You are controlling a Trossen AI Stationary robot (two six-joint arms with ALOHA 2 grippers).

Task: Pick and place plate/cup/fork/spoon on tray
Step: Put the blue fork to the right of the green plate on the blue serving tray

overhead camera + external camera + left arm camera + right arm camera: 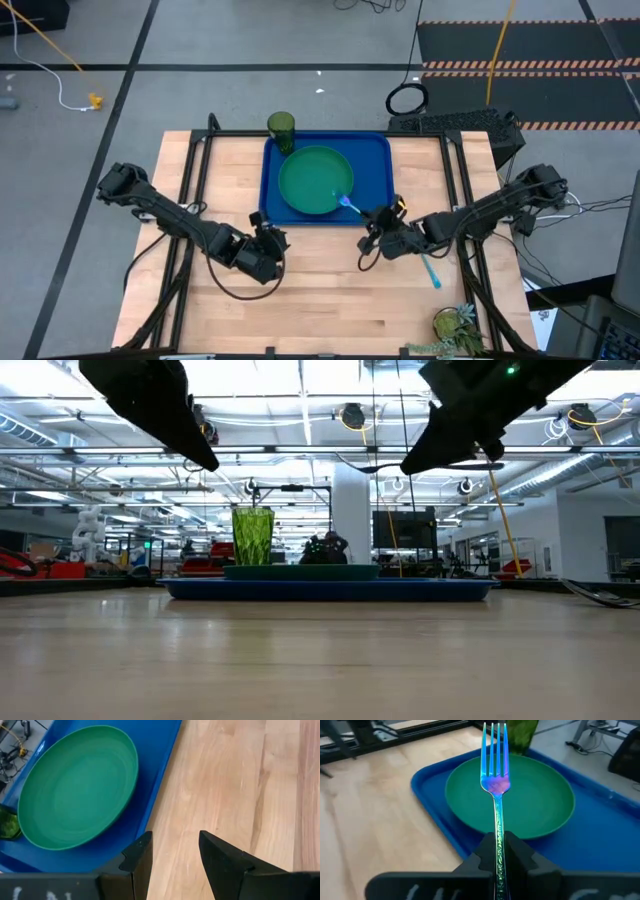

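Observation:
The blue tray (pixel 378 150) lies at the table's far middle. The green plate (pixel 315 180) rests flat on it, and the dark green cup (pixel 281 128) stands upright at the tray's far left corner. My right gripper (pixel 372 218) is shut on the fork (pixel 494 755) just off the tray's near right corner, with the tines out over the plate's rim. My left gripper (pixel 175 837) is open and empty above the wood at the tray's near left corner. The spoon's light blue handle (pixel 431 272) lies on the table under my right arm, and its bowl is hidden. My right gripper pinches the fork's handle (pixel 498 837) between its two fingers, which lie along the fork. The fingers come from the table's near right, slanting toward the tray. The fork is lifted clear, and its tined head (pixel 493 782) sticks out ahead of the fingers over the plate.
A potted green plant (pixel 455 325) stands at the table's near right edge. Black frame rails (pixel 190 180) run along both sides of the table. Bare wood (pixel 320 300) stretches in front of the tray.

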